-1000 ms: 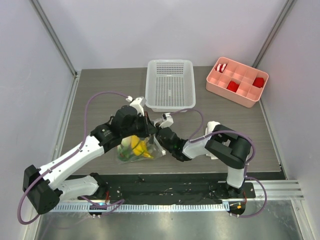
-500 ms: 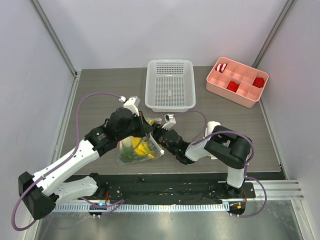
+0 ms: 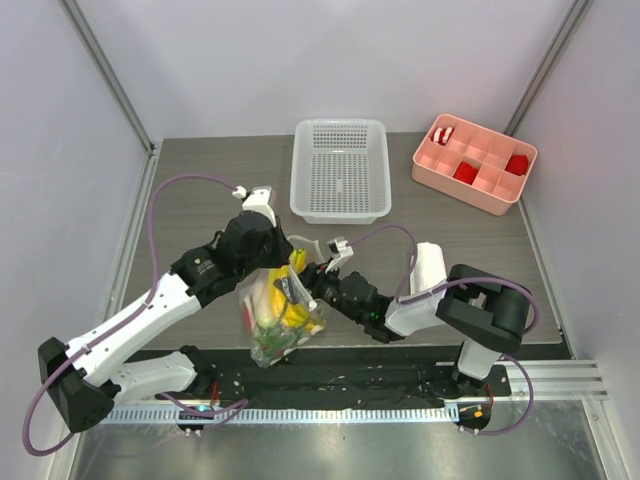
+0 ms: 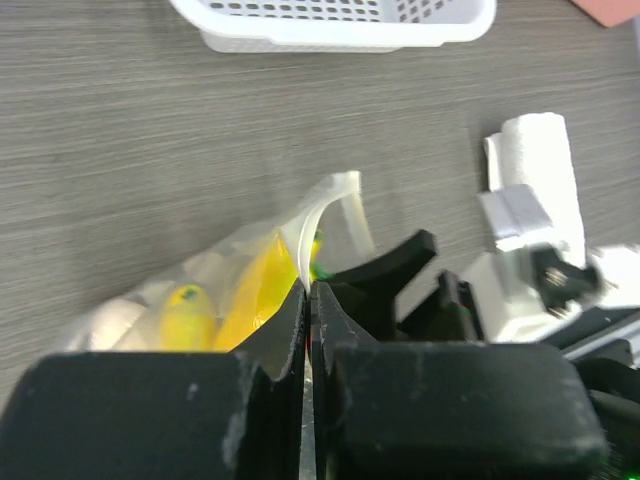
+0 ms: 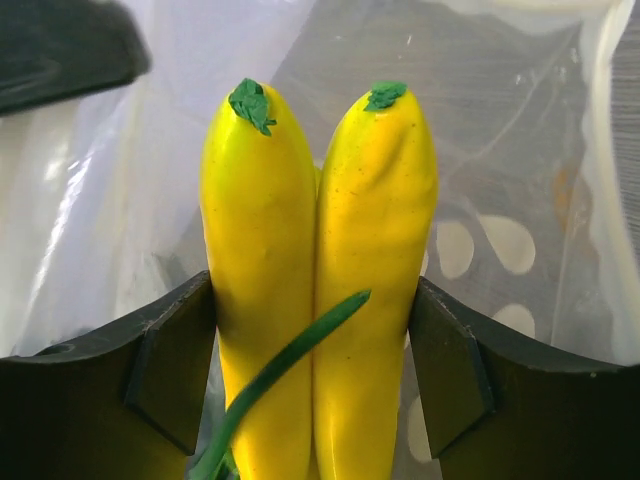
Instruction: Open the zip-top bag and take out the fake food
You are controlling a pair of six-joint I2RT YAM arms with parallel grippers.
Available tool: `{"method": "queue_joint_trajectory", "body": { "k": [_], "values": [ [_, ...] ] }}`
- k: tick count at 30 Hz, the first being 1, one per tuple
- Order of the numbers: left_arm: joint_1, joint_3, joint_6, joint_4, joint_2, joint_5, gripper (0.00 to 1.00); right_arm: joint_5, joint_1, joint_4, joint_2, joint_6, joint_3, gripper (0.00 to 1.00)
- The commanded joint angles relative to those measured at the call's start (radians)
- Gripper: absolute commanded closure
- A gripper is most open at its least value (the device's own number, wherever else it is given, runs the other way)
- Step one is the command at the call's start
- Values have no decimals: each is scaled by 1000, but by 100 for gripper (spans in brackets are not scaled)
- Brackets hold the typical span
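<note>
Held aloft near the near edge of the table [image 3: 190, 170], left of centre: the zip-top bag [image 3: 270, 322], hanging by its top lip. Pinched tight on that lip by the left gripper [image 4: 308, 292] — probably to keep the mouth up and accessible. Entered by the right gripper [image 5: 312, 330], clenched around the yellow banana bunch [image 5: 318, 240] — apparently for pulling it out.

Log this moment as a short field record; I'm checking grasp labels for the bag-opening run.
left fingers: shut on an edge of the zip-top bag
right fingers: pressed against both sides of the banana bunch
bag contents: yellow and green food visible
white basket: far side of table, centre
pink tray: far right corner, red blocks inside
</note>
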Motion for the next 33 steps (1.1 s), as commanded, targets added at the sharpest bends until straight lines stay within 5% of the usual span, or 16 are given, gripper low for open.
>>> {"method": "queue_joint_trajectory", "body": {
  "k": [1, 8, 15, 29, 33],
  "values": [
    [6, 28, 35, 12, -37, -133, 100, -14, 27, 75, -65, -165, -75, 99],
    [6, -38, 53, -11, -86, -115, 100, 44, 24, 23, -186, -206, -100, 99],
    [6, -168, 70, 116, -149, 113, 100, 130, 18, -154, -277, -174, -3, 99],
    [6, -96, -40, -83, -157, -201, 100, 85, 18, 44, -413, -295, -138, 99],
    [6, -99, -13, -59, -134, -144, 100, 99, 18, 48, -420, -306, -122, 99]
  ]
}}
